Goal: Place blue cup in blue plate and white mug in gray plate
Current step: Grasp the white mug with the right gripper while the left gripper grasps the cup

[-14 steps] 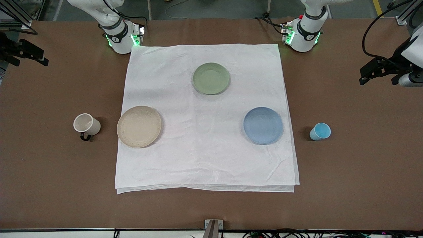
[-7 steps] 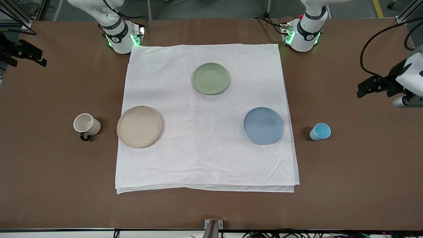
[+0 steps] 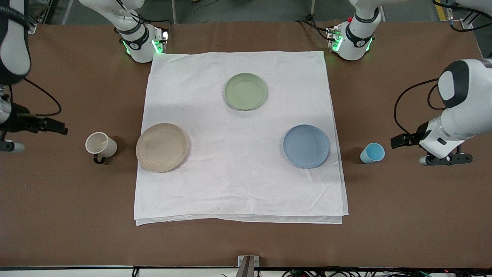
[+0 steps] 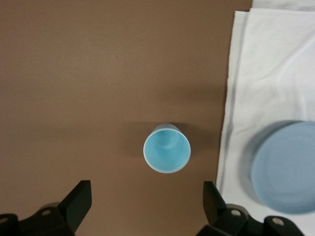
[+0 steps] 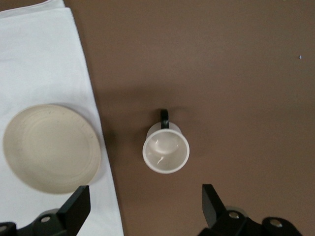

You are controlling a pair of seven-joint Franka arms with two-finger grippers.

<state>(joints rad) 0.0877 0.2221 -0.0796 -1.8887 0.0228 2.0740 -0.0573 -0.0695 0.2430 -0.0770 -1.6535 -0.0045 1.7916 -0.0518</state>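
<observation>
The blue cup (image 3: 372, 153) stands upright on the bare table beside the cloth, at the left arm's end; it also shows in the left wrist view (image 4: 167, 148). The blue plate (image 3: 306, 146) (image 4: 288, 167) lies empty on the cloth. The white mug (image 3: 100, 145) (image 5: 166, 150) stands upright on the bare table at the right arm's end, next to the empty gray plate (image 3: 162, 147) (image 5: 49, 147). My left gripper (image 3: 401, 141) (image 4: 146, 196) is open and empty, over the table beside the blue cup. My right gripper (image 3: 52, 127) (image 5: 145, 201) is open and empty, over the table beside the mug.
A white cloth (image 3: 238, 184) covers the middle of the brown table. A pale green plate (image 3: 245, 91) lies empty on it, farther from the front camera than the other plates. The arm bases (image 3: 140, 42) (image 3: 351, 40) stand at the cloth's corners.
Both arms have swung in from the table's ends and come down. The left gripper now hangs well above the height of the blue cup, the right gripper well above that of the white mug. Cup, mug and plates have not moved.
</observation>
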